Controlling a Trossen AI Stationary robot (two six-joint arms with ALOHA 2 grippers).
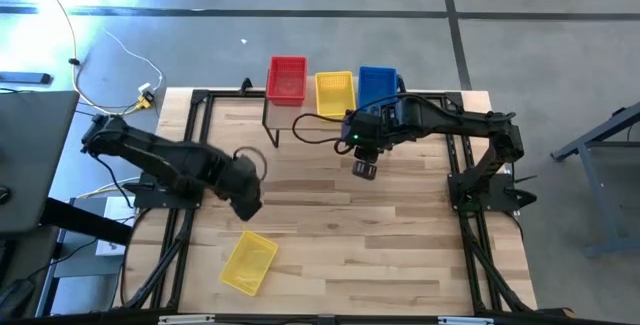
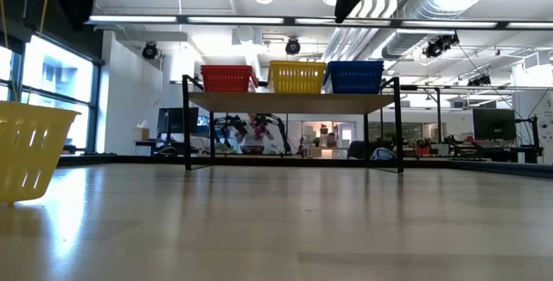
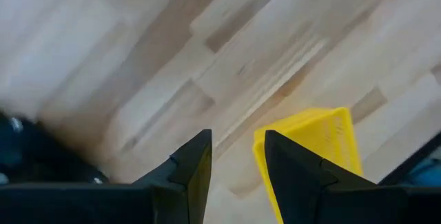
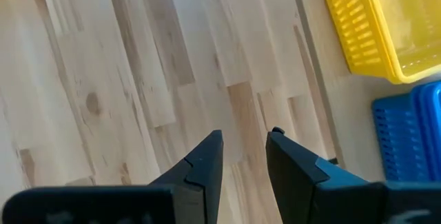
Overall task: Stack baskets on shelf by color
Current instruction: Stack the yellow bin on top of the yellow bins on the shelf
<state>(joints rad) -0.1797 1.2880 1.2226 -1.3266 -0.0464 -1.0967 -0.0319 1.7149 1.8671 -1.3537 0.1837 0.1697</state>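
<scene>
the shelf (image 1: 290,115) stands at the far edge of the worktop (image 1: 400,235), and three piles already sit on it side by side: red baskets (image 1: 287,79), yellow baskets (image 1: 335,93) and blue baskets (image 1: 377,86); how many lie in each pile cannot be read from here. one loose yellow basket (image 1: 249,262) is left, lying on the worktop near its near edge, toward the near left corner, its long axis slanted across the boards rather than square to the edges. the left tool (image 1: 247,203) hovers above the worktop just beyond that basket, toward the shelf, with nothing between its fingers; its wrist view shows the two fingers (image 3: 193,172) set a small gap apart, neither wide spread nor pressed together, and the basket's yellow mesh wall just past the fingertips, slightly to one side. the right tool (image 1: 364,169) hangs in front of the shelf, near the worktop's middle, also empty, its fingers likewise a narrow gap apart; it is well apart from the loose basket. so the left arm is clearly the nearer one, and the likely next move is for it to drop back toward the near edge and turn its wrist so the fingers straddle one wall of the slanted basket; the slant is what the approach has to match.
</scene>
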